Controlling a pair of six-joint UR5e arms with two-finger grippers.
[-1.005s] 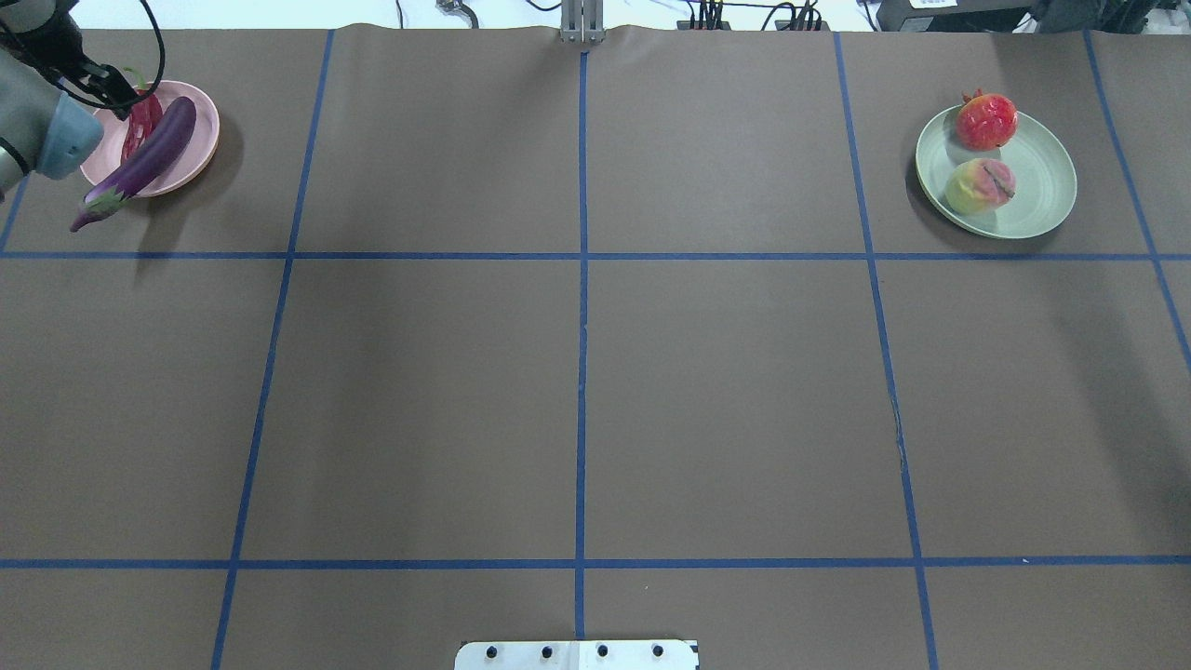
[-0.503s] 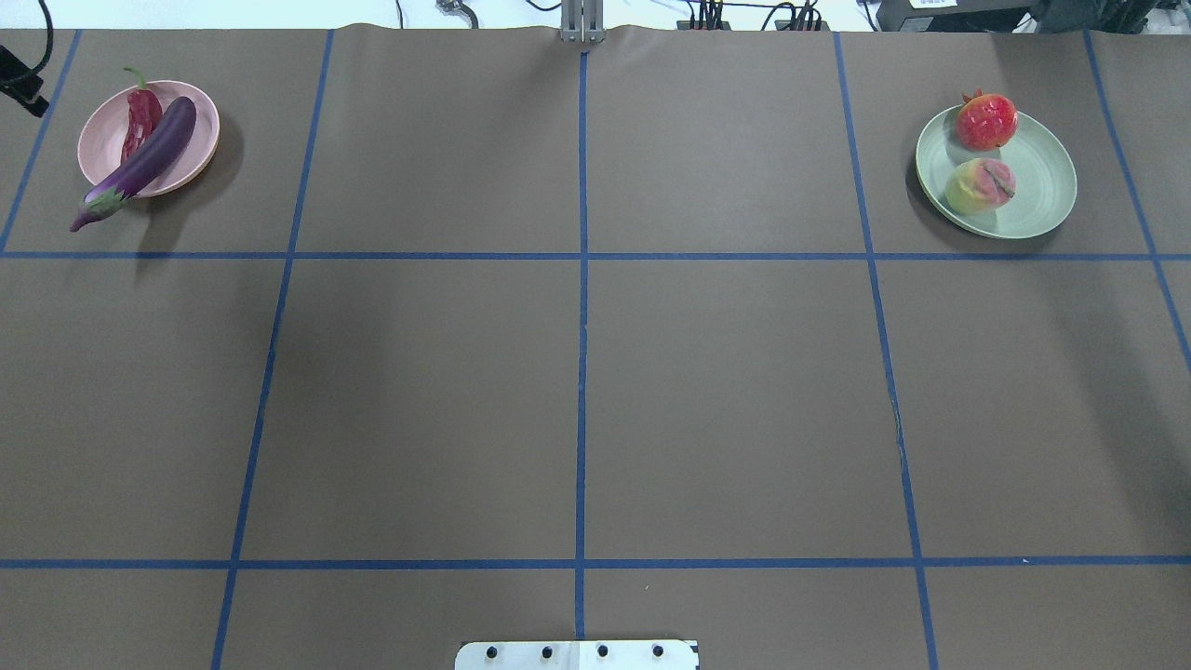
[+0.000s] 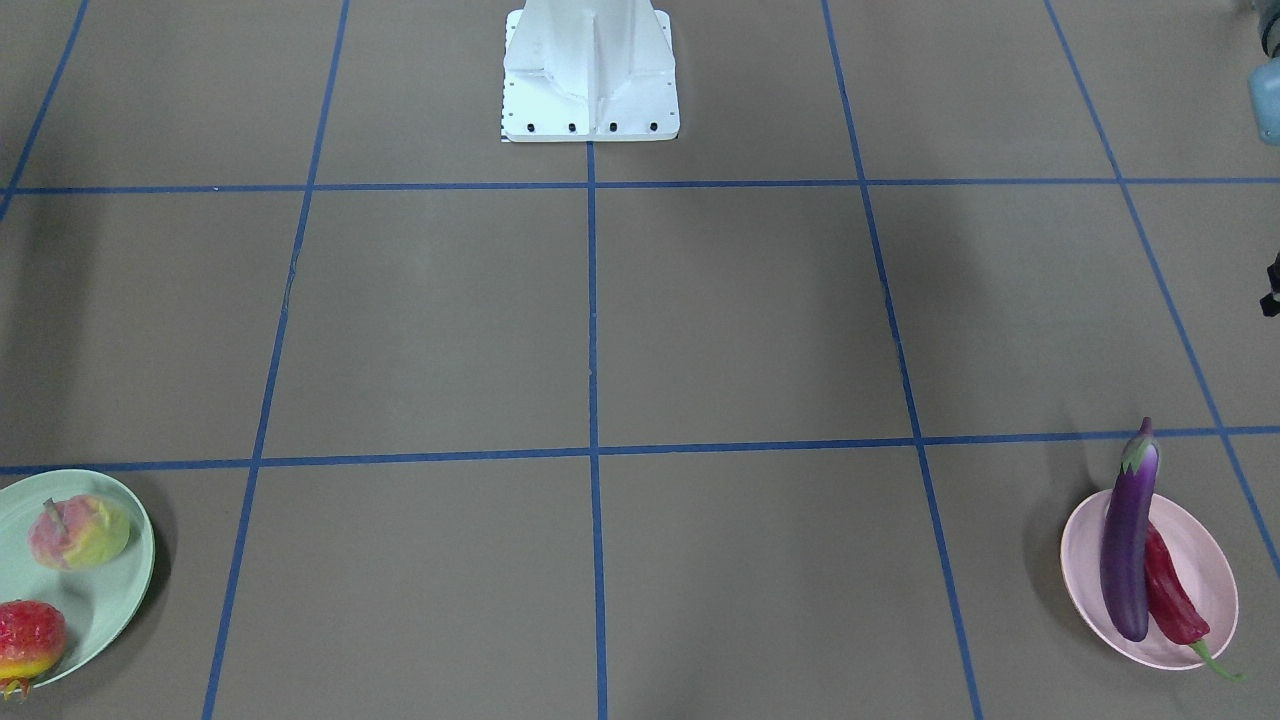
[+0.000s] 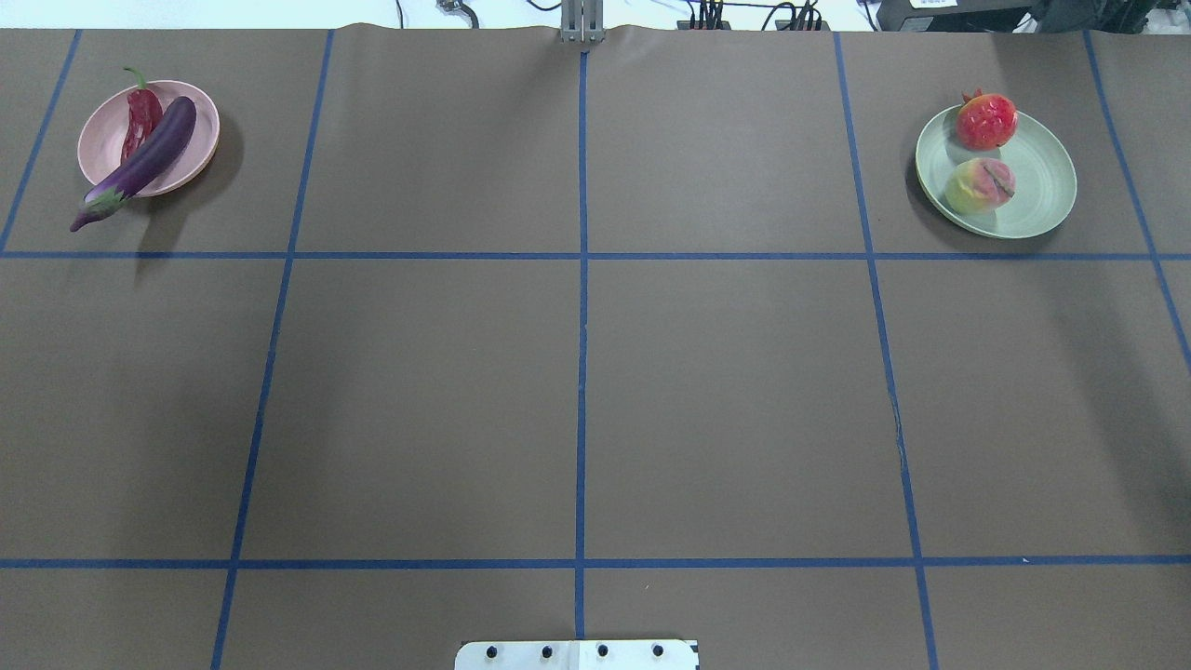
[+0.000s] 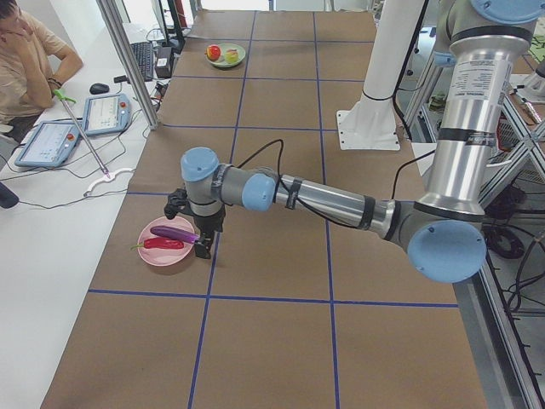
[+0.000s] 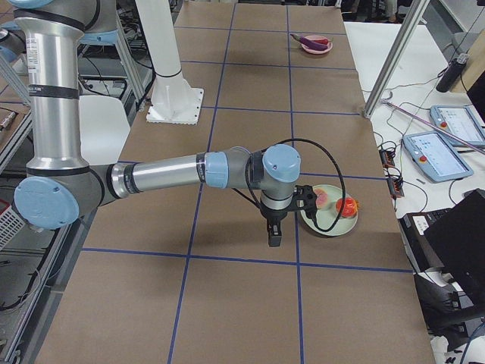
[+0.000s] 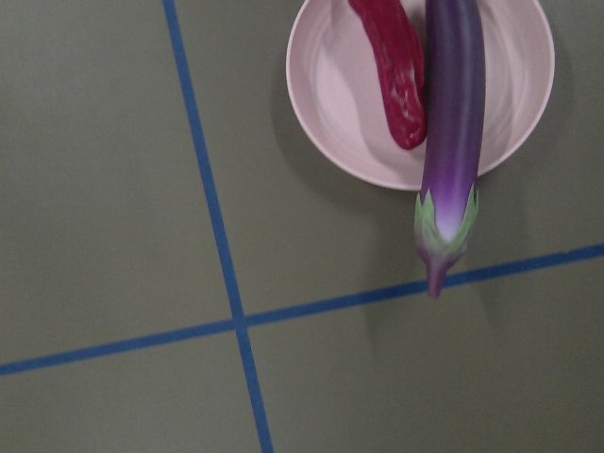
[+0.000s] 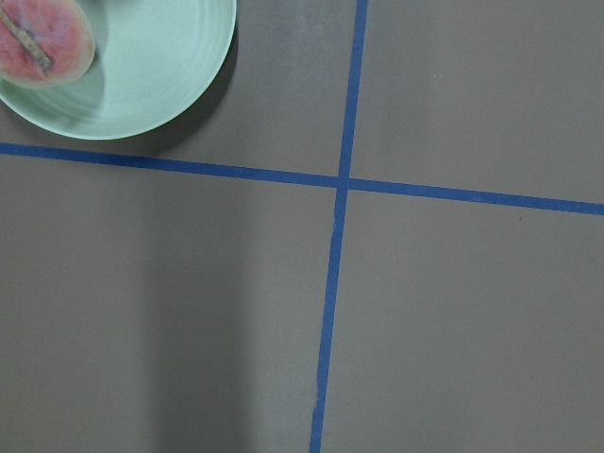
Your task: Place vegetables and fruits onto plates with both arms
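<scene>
The purple eggplant [image 4: 140, 163] and the red chili pepper [image 4: 141, 121] lie on the pink plate [image 4: 191, 144] at the far left; the eggplant's calyx end overhangs the rim. The peach [image 4: 980, 184] and the bumpy red-orange fruit [image 4: 986, 121] lie on the mint green plate [image 4: 1047, 181] at the far right. Both arms are out of the overhead view. In the exterior left view my left gripper [image 5: 203, 247] hangs beside the pink plate [image 5: 153, 257]. In the exterior right view my right gripper [image 6: 274, 236] hangs beside the green plate [image 6: 331, 224]. I cannot tell whether either is open or shut.
The white base block [image 4: 577, 654] sits at the near middle edge. Blue tape lines grid the brown table cover. An operator [image 5: 25, 60] sits beside tablets [image 5: 51, 141] off the table's far side, near a metal post [image 5: 128, 60].
My left arm has drawn back from over the pink plate and left the overhead view at the left edge. The plates, vegetables and fruits have not moved.
</scene>
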